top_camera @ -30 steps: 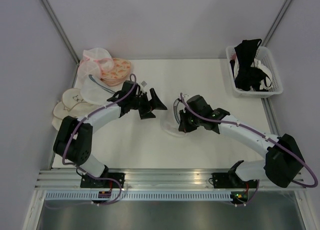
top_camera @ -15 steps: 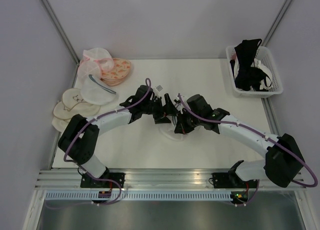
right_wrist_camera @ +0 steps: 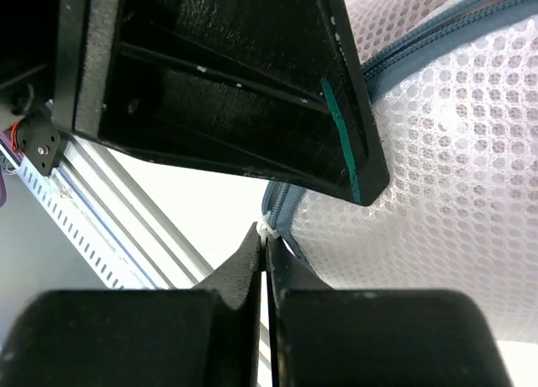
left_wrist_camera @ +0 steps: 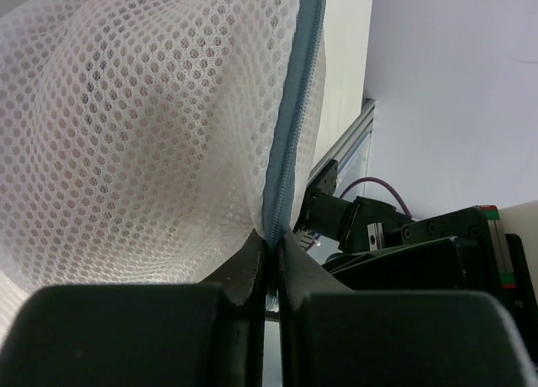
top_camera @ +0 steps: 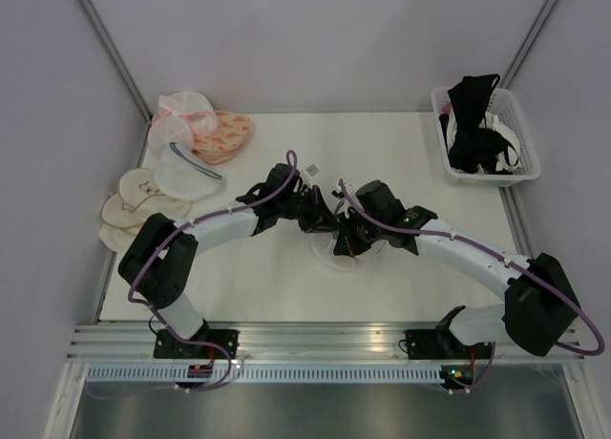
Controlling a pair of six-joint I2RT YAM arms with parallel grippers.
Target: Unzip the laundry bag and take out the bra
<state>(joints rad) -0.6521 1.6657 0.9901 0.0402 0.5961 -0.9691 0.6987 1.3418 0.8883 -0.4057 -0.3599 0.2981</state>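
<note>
The laundry bag (top_camera: 329,259), white mesh with a grey-blue zipper rim (left_wrist_camera: 294,109), lies at the table's middle, mostly covered by both grippers. My left gripper (top_camera: 320,219) is shut on the zipper rim, which runs down between its fingertips (left_wrist_camera: 271,244); the mesh dome (left_wrist_camera: 126,135) bulges to its left. My right gripper (top_camera: 346,237) is shut on the small white zipper pull (right_wrist_camera: 266,229) at the rim's end, its tips (right_wrist_camera: 265,238) pinched together. The left gripper's black body (right_wrist_camera: 227,84) hangs just above the pull. No bra can be made out inside the bag.
A white basket (top_camera: 523,162) of black bras stands at the back right. At the left edge lie a pink mesh pouch (top_camera: 181,114), an orange patterned bra (top_camera: 227,134), another white mesh pouch (top_camera: 183,175) and cream cups (top_camera: 134,208). An aluminium rail (top_camera: 315,339) runs along the near edge.
My left arm swung right from the open table to the bag, and its open jaws closed on the zipper rim. The right gripper stayed shut on the pull.
</note>
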